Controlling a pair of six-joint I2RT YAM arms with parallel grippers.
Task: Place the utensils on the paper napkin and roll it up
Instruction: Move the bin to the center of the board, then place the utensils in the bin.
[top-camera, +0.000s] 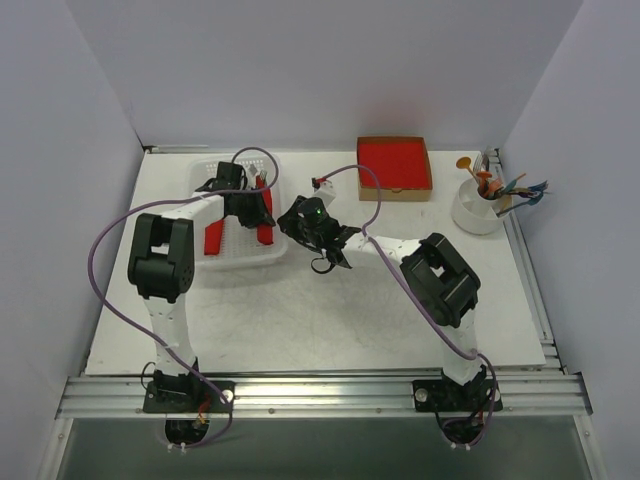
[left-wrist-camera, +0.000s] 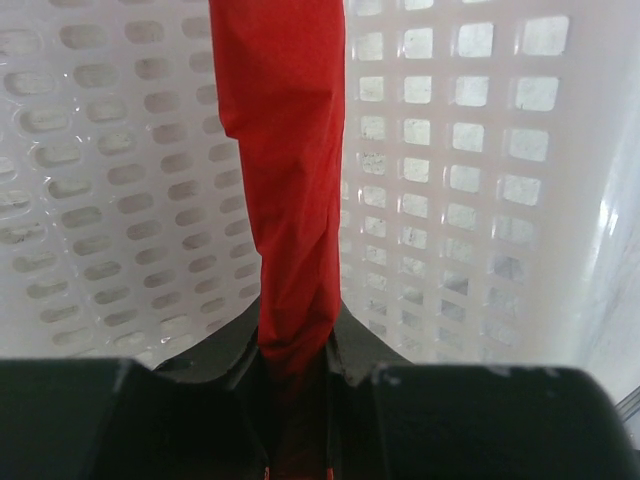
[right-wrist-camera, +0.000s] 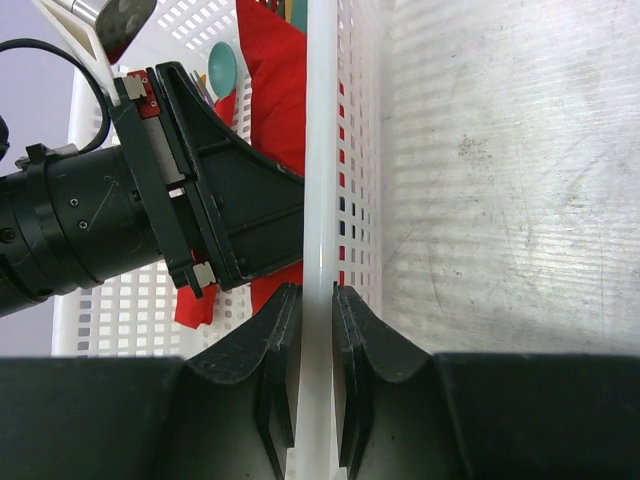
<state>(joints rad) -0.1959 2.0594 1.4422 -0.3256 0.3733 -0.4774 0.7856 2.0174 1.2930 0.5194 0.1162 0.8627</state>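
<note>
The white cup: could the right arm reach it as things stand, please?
Probably not at once: the right gripper is shut on the basket rim and must let go first. Beyond that, nothing seems to stand between it and the white cup.

The red roll (left-wrist-camera: 285, 180) runs off the left wrist view's top edge, its lower end buried in the left gripper (left-wrist-camera: 295, 335), so its contents cannot be told. The rim of the white basket (right-wrist-camera: 320, 150) is cut by the right wrist view's top edge.
</note>
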